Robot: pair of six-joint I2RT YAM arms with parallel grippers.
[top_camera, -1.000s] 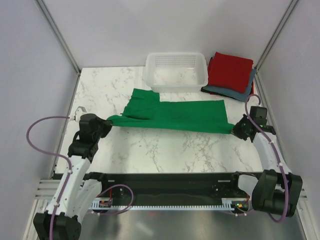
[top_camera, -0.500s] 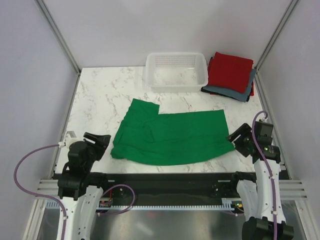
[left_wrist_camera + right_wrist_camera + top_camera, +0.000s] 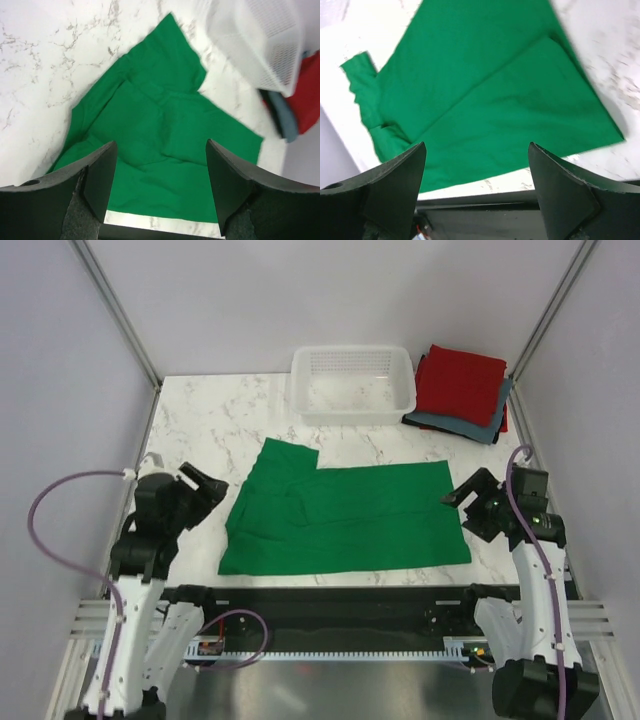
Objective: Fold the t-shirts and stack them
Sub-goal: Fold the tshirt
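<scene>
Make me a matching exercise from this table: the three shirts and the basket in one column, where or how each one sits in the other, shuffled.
Column 1
1. green shirt
2. red shirt
3. grey-blue shirt
4. basket

Column 2
A. underneath another shirt, only its edges showing
B. white mesh, standing at the far edge
C. spread out flat in the middle
D. folded, lying on top of another shirt

Pairs: 1-C, 2-D, 3-A, 4-B
</scene>
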